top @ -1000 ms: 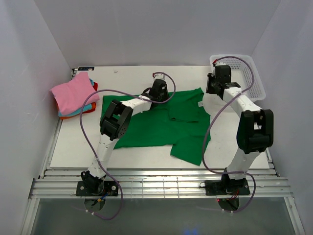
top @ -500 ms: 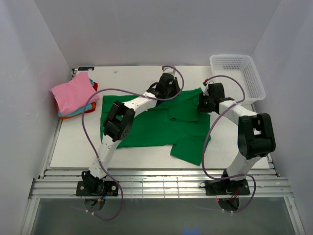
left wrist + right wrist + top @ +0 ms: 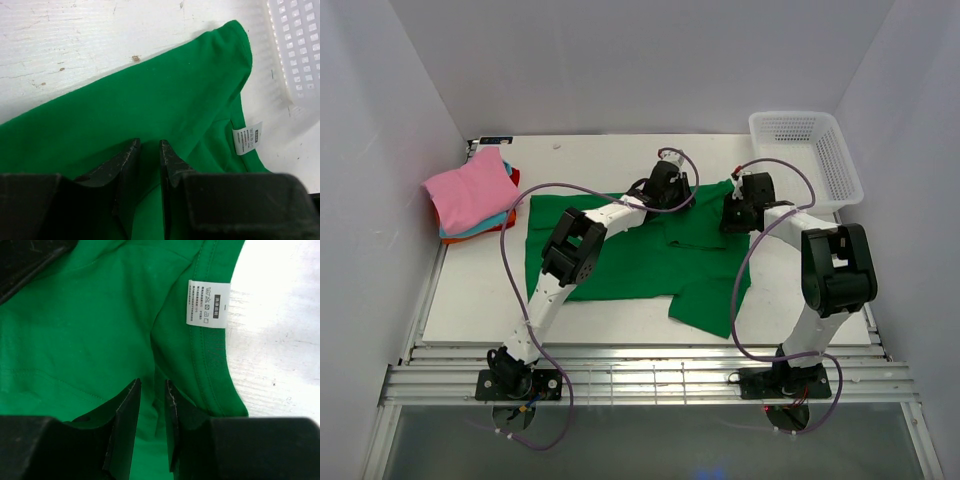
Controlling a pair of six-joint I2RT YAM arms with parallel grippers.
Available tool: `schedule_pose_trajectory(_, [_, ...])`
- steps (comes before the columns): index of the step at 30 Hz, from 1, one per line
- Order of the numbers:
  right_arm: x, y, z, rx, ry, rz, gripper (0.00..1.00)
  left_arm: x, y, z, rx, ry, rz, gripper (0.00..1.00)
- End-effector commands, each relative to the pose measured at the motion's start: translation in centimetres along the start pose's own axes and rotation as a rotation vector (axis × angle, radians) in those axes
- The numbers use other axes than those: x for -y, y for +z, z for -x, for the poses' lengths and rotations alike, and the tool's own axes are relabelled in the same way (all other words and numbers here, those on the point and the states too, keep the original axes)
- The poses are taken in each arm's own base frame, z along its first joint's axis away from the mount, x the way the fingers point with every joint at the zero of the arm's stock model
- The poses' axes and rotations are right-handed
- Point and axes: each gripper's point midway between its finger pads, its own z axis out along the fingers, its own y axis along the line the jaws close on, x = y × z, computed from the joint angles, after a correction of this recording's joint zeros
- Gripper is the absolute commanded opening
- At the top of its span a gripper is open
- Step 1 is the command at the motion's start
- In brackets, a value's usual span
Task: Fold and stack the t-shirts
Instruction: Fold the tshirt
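Green t-shirt point(image 3: 640, 250) spread flat mid-table, white care label point(image 3: 208, 303) showing near its right edge. Left gripper point(image 3: 149, 155) down on the cloth's far edge, jaws narrowed to a thin slot with a green fold between them; right gripper point(image 3: 152, 395) likewise nearly closed on a ridge of fabric just below the label. Folded pink, teal and orange-red shirts point(image 3: 470, 190) stacked far left (white mesh basket point(image 3: 840, 160) far right).

White arms point(image 3: 620, 210) — black joints, purple cables point(image 3: 510, 225).

Spread t-shirt point(image 3: 630, 260) mid-table, folded stack point(image 3: 470, 195) far left, basket point(image 3: 810, 150) far right
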Motion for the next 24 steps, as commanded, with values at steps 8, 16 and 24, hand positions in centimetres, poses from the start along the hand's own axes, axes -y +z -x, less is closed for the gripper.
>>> schedule_pose_trajectory(8, [-1.3,0.6,-0.4,-0.004,-0.007,0.047,0.15,1.2,-0.7,1.6,0.02,-0.005,-0.028,0.33])
schedule_pose_trajectory(16, [-1.5,-0.8,-1.0,-0.006,-0.029,0.036,0.08,1.0,-0.9,1.8,0.027,0.006,-0.014,0.33])
schedule_pose_trajectory(24, [-0.9,-2.4,-1.0,0.001,-0.041,-0.01,0.08,1.0,-1.0,1.7,0.023,0.004,-0.013,0.33])
